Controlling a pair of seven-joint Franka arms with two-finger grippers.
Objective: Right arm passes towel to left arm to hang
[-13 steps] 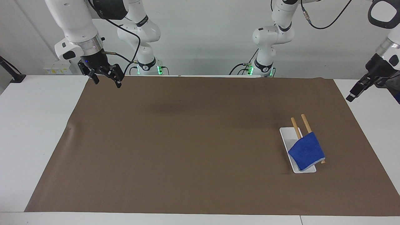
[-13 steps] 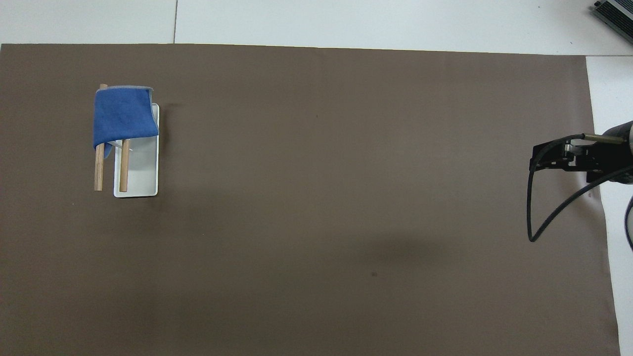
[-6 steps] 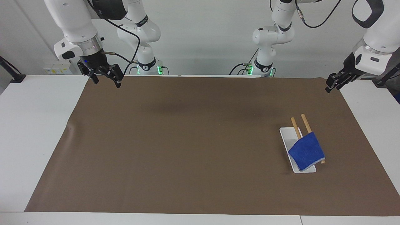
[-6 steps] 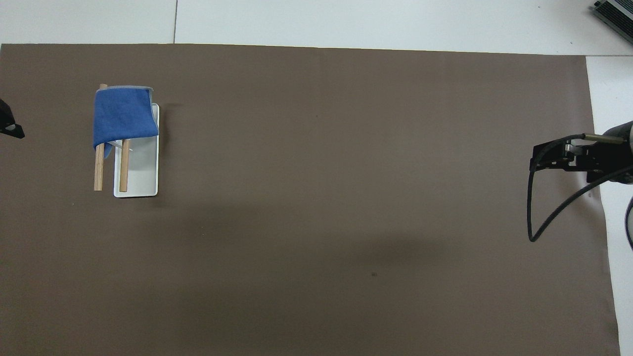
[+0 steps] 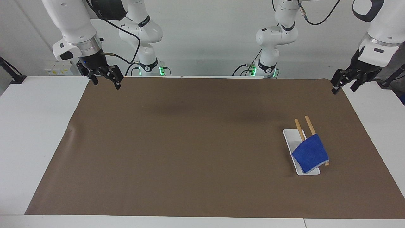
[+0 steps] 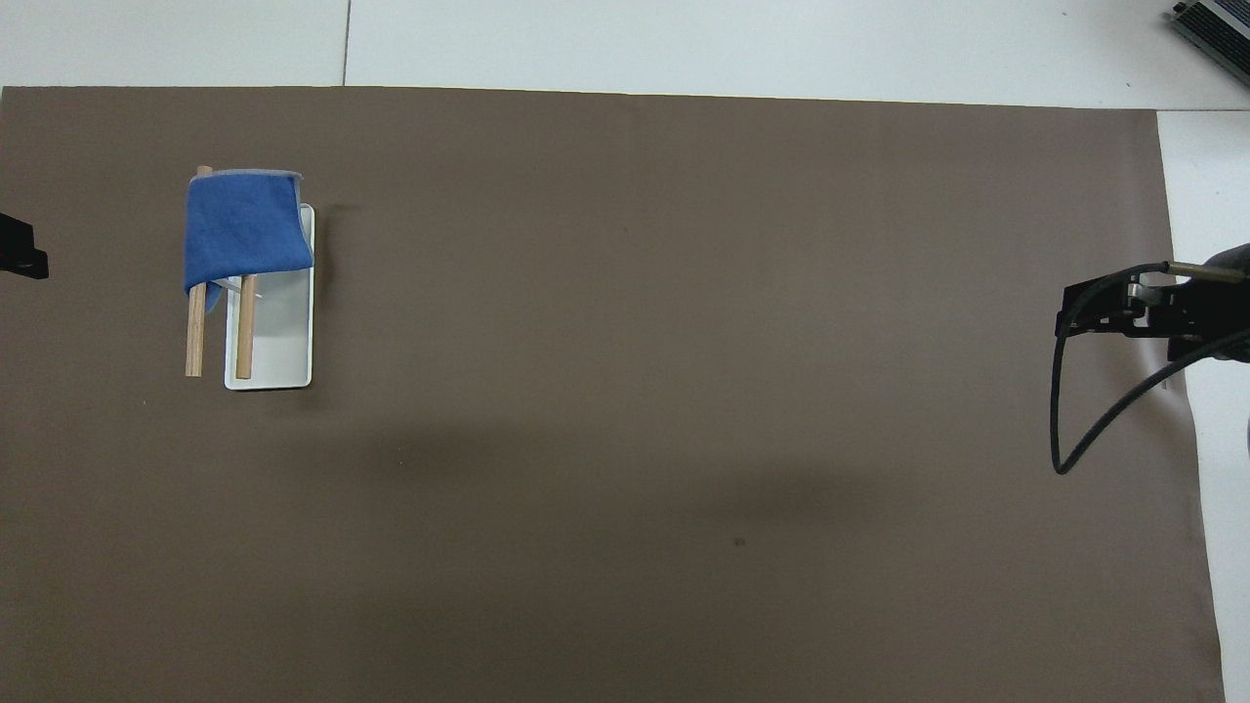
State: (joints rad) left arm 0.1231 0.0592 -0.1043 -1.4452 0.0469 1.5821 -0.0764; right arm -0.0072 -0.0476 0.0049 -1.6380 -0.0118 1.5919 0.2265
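Observation:
The blue towel [image 5: 310, 153] [image 6: 244, 229] hangs draped over two wooden rods [image 5: 310, 124] [image 6: 195, 332] of a small rack with a white base [image 5: 289, 134] [image 6: 283, 342], toward the left arm's end of the table. Nothing touches it. My left gripper [image 5: 344, 87] hovers open and empty over the mat's edge at that end, well apart from the rack; only its tip [image 6: 20, 256] shows in the overhead view. My right gripper [image 5: 106, 83] [image 6: 1074, 312] hangs open and empty over the mat's edge at the right arm's end.
A brown mat [image 5: 190, 142] covers most of the white table [image 5: 31, 126]. A loose black cable [image 6: 1060, 430] loops down from the right wrist. The two arm bases [image 5: 148, 66] stand at the robots' edge of the table.
The left gripper swung in from off the table's end to above the mat's edge and its fingers spread apart. The right gripper barely moved. The towel stayed put.

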